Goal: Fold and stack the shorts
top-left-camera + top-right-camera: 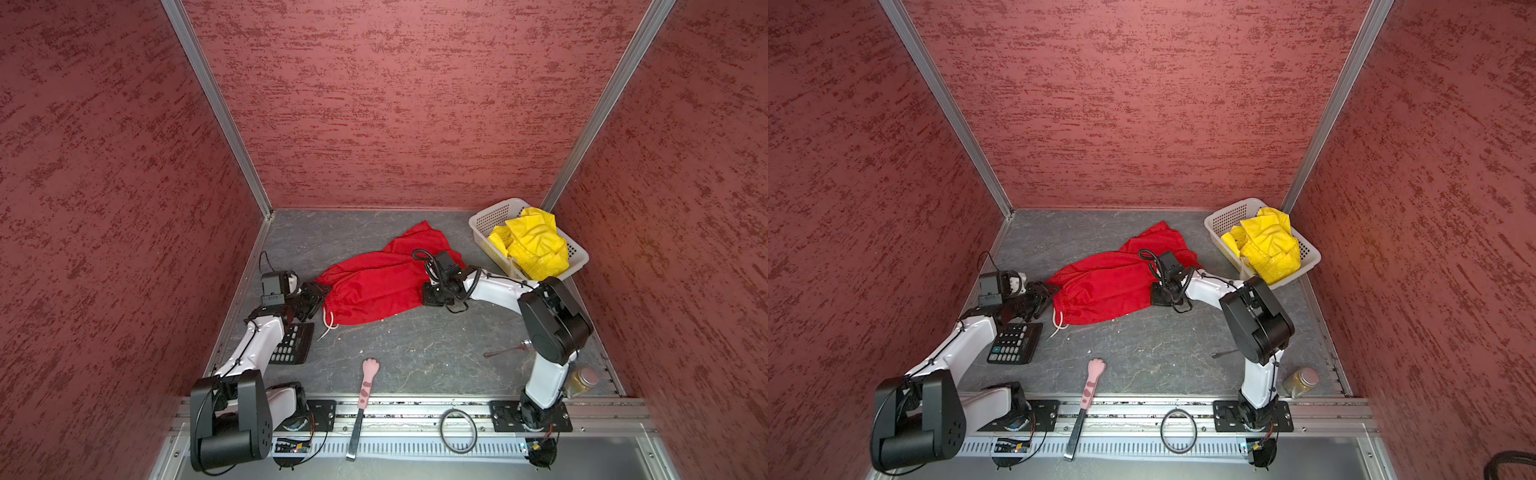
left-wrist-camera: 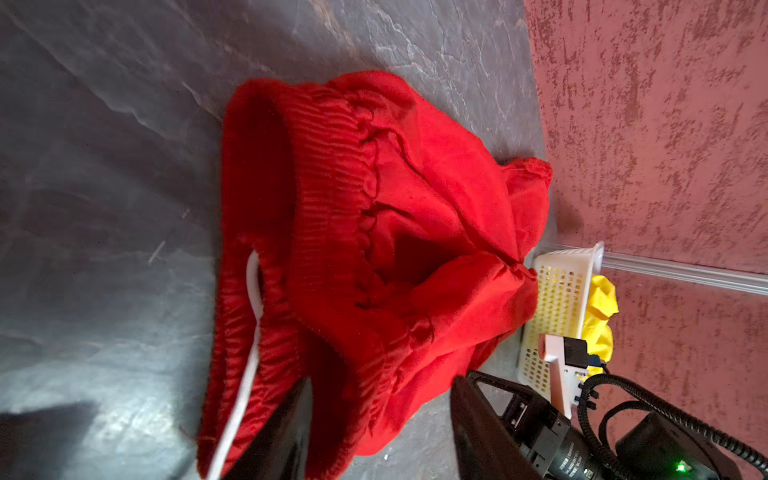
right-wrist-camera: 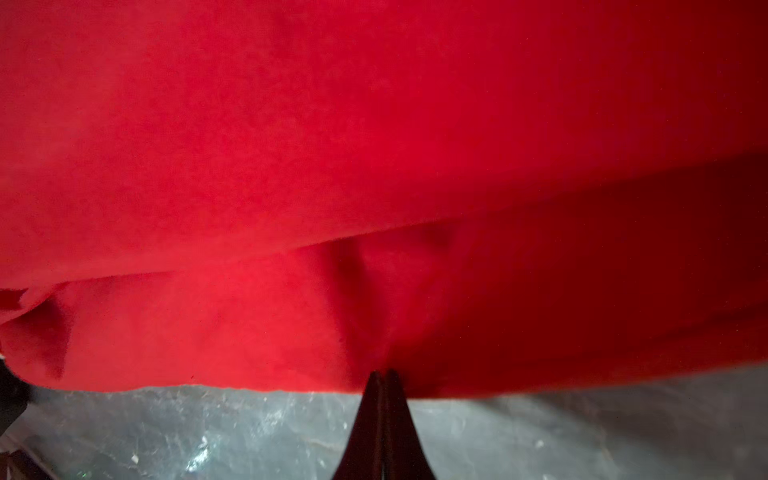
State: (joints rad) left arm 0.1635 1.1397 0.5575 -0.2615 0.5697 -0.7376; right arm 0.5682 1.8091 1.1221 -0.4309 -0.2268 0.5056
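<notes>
The right gripper (image 3: 384, 372) pinches the right edge of the red shorts (image 1: 374, 286), but the left gripper (image 2: 382, 380) stands wide around the waistband (image 2: 328, 187) — if only one side pulls, I think the thin cloth drags and bunches. They lie crumpled mid-table (image 1: 415, 353); the yellow shorts (image 1: 534, 245) sit heaped in the far-right basket (image 1: 484, 219).

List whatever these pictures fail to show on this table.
- Yellow shorts: crumpled in the basket; markings too small in both top views.
- Right gripper: jaws together at the red shorts hem, right wrist view; blurred cloth hides any pinch.
- Metal utensil: head behind the right arm, a top view.
</notes>
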